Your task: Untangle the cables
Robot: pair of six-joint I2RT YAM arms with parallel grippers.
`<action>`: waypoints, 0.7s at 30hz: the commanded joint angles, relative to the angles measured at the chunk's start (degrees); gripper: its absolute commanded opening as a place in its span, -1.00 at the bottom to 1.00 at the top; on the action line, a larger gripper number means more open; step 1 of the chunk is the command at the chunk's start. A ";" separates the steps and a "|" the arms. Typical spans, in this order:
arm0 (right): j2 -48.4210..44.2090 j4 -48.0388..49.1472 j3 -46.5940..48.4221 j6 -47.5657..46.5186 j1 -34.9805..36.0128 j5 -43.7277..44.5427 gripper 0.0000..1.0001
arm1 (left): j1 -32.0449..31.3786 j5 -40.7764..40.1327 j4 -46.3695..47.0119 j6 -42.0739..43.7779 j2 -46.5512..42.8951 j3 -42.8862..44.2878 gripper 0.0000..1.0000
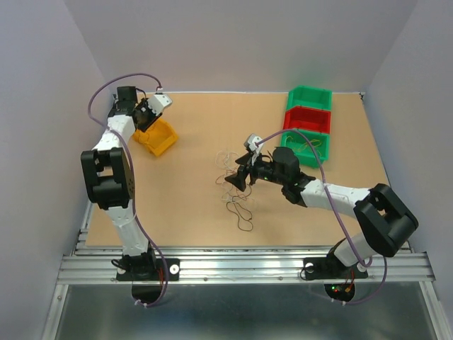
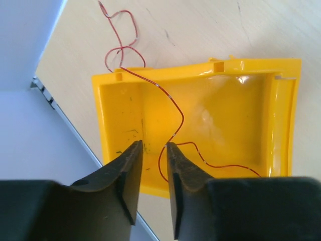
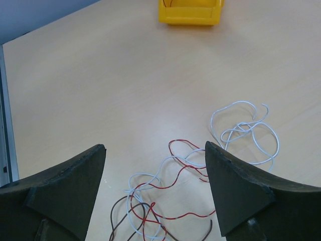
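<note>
Nearest the arm bases, a dark loop [image 1: 243, 212] trails out of the main knot on the bench [image 1: 177, 219], at about six o'clock. Just beyond it sit the cables [image 3: 150, 201]: red, whitish and dark brown strands crossing one another in a loose clump near the middle of the bench. The right gripper [image 3: 155, 148] hovers over this clump with its jaws spread wide and nothing between them. A white wire [image 3: 246, 133] curls at two o'clock from the clump in the right wrist view, mostly spread out on its own, though one strand runs back toward the knot.

Farther off, at ten o'clock on the bench, the left gripper [image 2: 153, 145] hangs above the yellow bin [image 2: 200, 68]. Its jaws stand a little apart and pinch nothing. A red wire [image 2: 175, 108] runs along the bin floor just past the fingertips, climbs over the far rim and ends in loops on the bench outside.

At one o'clock stand a green bin [image 1: 309, 95], a red bin [image 1: 306, 119] and another green bin; the nearer green one holds a loose tangle of wire.

So one wire looks sorted, draped half out of its bin, while the central clump is the bulk of the work left.
</note>
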 commanded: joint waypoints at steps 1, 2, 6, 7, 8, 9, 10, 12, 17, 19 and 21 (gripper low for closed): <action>0.02 3.94 3.79 1.18 0.05 0.67 0.71 | 0.26 2.41 7.05 -5.89 -6.91 -3.04 -0.12; 0.11 4.03 3.70 1.18 -0.04 0.85 0.71 | 0.17 1.71 9.59 -7.49 -7.08 -2.52 -0.07; 0.64 4.39 3.88 1.36 0.04 1.02 0.71 | 0.17 -0.93 10.24 -16.11 -3.15 4.92 0.05; 0.72 4.47 3.97 1.45 -0.04 1.02 0.72 | 0.08 -0.93 9.36 -16.99 -2.09 6.87 0.07; 0.81 4.56 4.05 1.45 0.04 0.94 0.72 | 0.00 -1.28 8.57 -18.13 -0.77 8.63 0.09; 1.07 4.48 4.05 1.53 -0.04 1.11 0.72 | -0.53 -1.72 6.56 -18.84 1.68 11.95 0.14; 0.99 4.56 4.05 1.53 0.04 1.11 0.73 | -0.97 -2.42 5.93 -19.02 2.75 13.29 0.21; 0.99 4.56 3.97 1.45 -0.04 1.11 0.73 | -2.46 -5.67 4.26 -18.76 6.17 16.45 0.47; 1.08 4.56 3.97 1.53 0.05 1.11 0.74 | -4.92 -11.30 0.04 -19.20 12.68 23.22 0.68; 1.34 4.56 4.23 1.45 0.04 1.02 0.74 | -5.19 -14.72 -3.55 -19.38 17.32 28.83 0.71; 1.43 4.56 4.23 1.53 0.04 1.02 0.74 | -7.12 -15.96 -4.62 -19.37 19.45 30.87 0.72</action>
